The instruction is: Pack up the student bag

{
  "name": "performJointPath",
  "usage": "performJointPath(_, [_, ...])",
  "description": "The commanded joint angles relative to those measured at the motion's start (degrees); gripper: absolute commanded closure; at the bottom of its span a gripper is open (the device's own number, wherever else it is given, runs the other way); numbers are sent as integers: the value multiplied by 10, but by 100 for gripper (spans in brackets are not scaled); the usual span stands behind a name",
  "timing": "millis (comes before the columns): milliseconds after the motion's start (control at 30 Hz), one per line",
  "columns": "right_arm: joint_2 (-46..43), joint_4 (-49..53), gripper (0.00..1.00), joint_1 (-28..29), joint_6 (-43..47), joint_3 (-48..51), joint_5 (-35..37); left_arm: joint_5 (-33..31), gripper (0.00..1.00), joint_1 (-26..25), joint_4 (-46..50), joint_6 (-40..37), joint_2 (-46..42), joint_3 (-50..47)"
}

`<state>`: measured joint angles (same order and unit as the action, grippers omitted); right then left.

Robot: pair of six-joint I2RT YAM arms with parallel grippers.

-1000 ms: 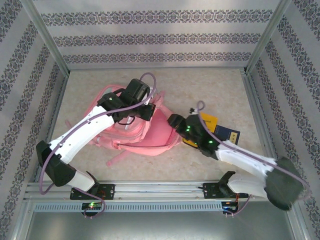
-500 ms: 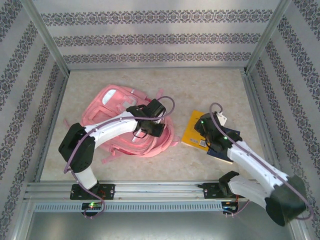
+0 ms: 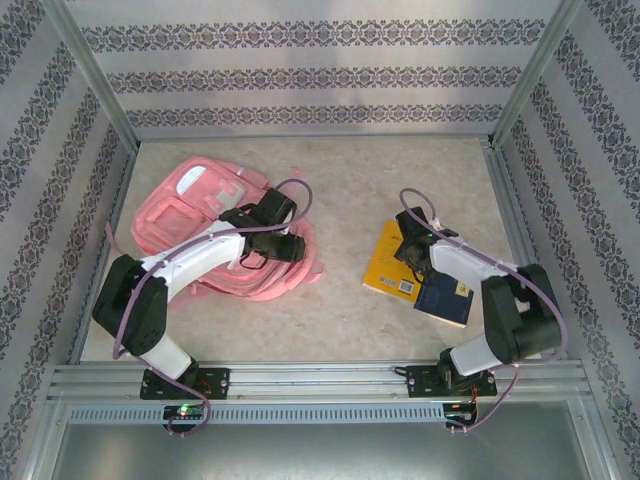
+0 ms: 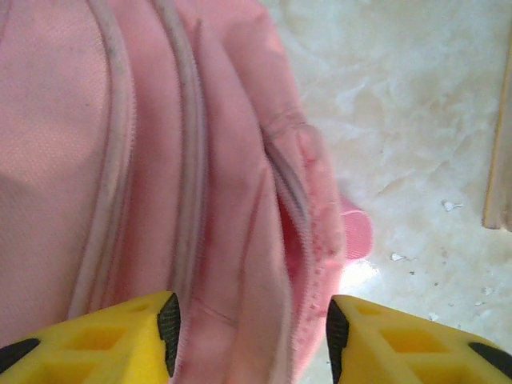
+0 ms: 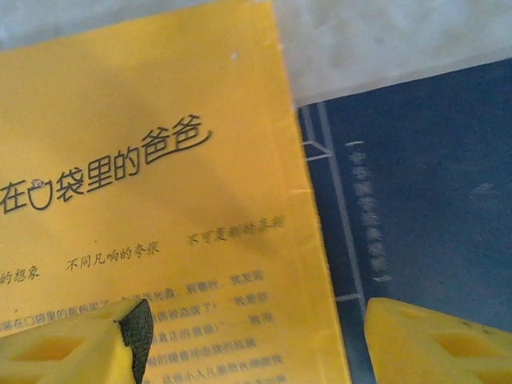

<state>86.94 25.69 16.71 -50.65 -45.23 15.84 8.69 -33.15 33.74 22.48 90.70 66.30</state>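
Observation:
The student bag (image 3: 180,205), pink and soft, lies flat at the left of the table. My left gripper (image 3: 293,247) is at its right edge. In the left wrist view the left gripper (image 4: 252,336) stands open astride a zipped fold of the bag (image 4: 120,160). A yellow book (image 3: 383,272) lies at the right, partly over a dark blue book (image 3: 447,298). My right gripper (image 3: 407,252) hovers low over them. Its jaws (image 5: 256,344) are open across the yellow book's (image 5: 160,160) right edge, with the blue book (image 5: 424,200) beside.
The marble-look table (image 3: 400,180) is fenced by patterned walls and metal posts. A metal rail (image 3: 320,380) runs along the near edge. A pink strap end (image 4: 356,236) pokes out from the bag onto the table.
The bag has shifted left and toward the back. My left gripper has opened and let go of it. My right arm swung right, from the bag to above the books, jaws wider.

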Motion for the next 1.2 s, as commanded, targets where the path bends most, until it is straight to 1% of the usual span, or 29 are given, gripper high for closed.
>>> performJointPath(0, [44,-23,31,-2,30,-30,-32,-8,45,-1,38,-11,-36,31])
performJointPath(167, [68,-29,36,11,54,-45,-56,-23,43,-24,84,-29,-44,99])
performJointPath(300, [59,-34,37,26,65,-39,-70,-23,42,-43,88,-28,-21,132])
performJointPath(433, [59,-39,38,36,59,-35,-119,-6,42,-58,70,-9,21,151])
performJointPath(567, [52,-48,39,55,44,-15,-147,24,42,-73,16,32,63,151])
performJointPath(633, [45,-54,40,65,34,1,-162,44,42,-77,-9,51,94,157])
performJointPath(767, [11,-61,41,82,17,37,-178,67,42,-83,-24,65,166,197])
performJointPath(867, [-39,-69,42,69,20,60,-190,76,43,-88,-22,65,220,236])
performJointPath(967, [-89,-86,42,33,24,83,-200,81,43,-88,-20,60,262,268])
performJointPath(1067, [-122,-132,43,-11,19,117,-250,74,45,-88,-6,48,294,302])
performJointPath(1167, [-126,-167,45,-46,9,137,-291,53,46,-88,7,32,314,325])
